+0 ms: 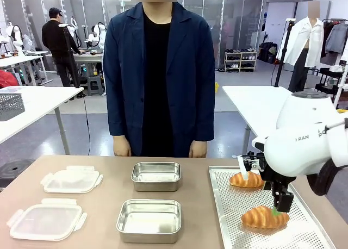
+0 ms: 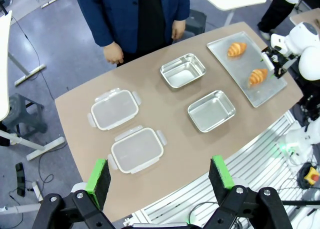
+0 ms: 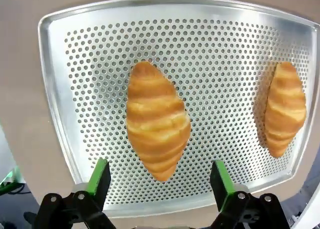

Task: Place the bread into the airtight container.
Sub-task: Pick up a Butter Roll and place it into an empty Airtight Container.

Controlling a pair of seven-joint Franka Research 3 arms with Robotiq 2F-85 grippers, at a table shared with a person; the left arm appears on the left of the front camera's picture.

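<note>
1. Right gripper [image 1: 280,205]: jaws fully spread and empty, hovering just above the near croissant [image 1: 265,217].
2. Left gripper [image 2: 160,176]: jaws wide and empty, high above the table.
3. The near croissant lies toward the 6 o'clock end of the perforated tray [image 1: 223,205]. Expect it to be light, soft and flaky, and easy to crush. Grip it across the thick middle and close gently.
4. The near steel container [image 1: 149,221] stands open at 9 o'clock from that croissant.
5. A second croissant [image 1: 246,179] lies toward the tray's 12 o'clock end.

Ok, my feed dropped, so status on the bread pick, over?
Right hand open, low over near croissant on tray. Left hand open, high above table. Near container, far container both empty. Nothing blocking.
</note>
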